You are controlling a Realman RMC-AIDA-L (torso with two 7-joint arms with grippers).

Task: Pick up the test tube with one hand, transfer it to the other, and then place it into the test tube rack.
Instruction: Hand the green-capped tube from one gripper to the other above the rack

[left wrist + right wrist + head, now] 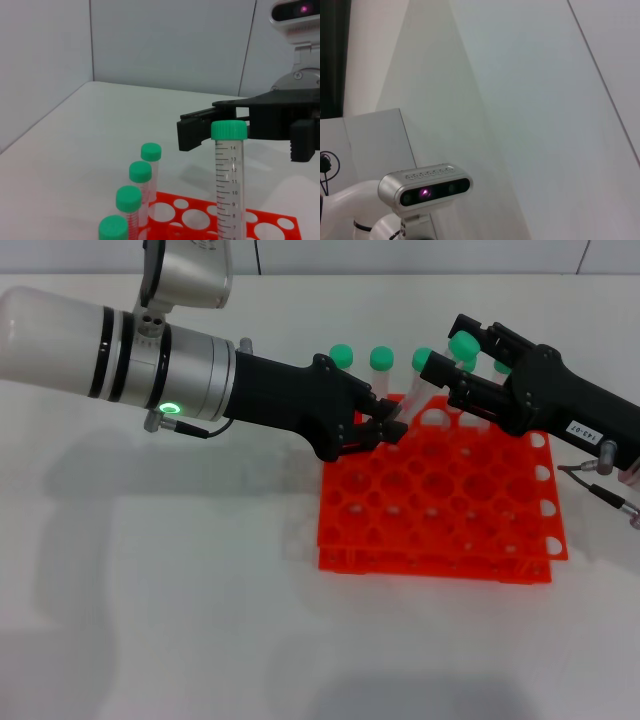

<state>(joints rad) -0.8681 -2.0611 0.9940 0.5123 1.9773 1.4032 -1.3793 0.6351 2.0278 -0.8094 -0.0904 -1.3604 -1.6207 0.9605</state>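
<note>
My left gripper [388, 428], on the silver arm with the green ring light, is shut on the lower end of the test tube [415, 390] and holds it tilted above the back edge of the orange-red rack [430, 510]. The tube's green cap points toward my right gripper [450, 360], the one with the white label. That gripper is open, with its fingers on either side of the cap end. In the left wrist view the tube [229, 180] stands in front of the right gripper's spread fingers [195, 135]. The right wrist view does not show the tube.
Several other green-capped tubes [381, 358] stand in the rack's back row; they also show in the left wrist view [140, 171] above the rack [170, 196]. The white table [150, 590] lies around the rack. The right wrist view shows only walls and part of my left arm with its wrist camera [425, 190].
</note>
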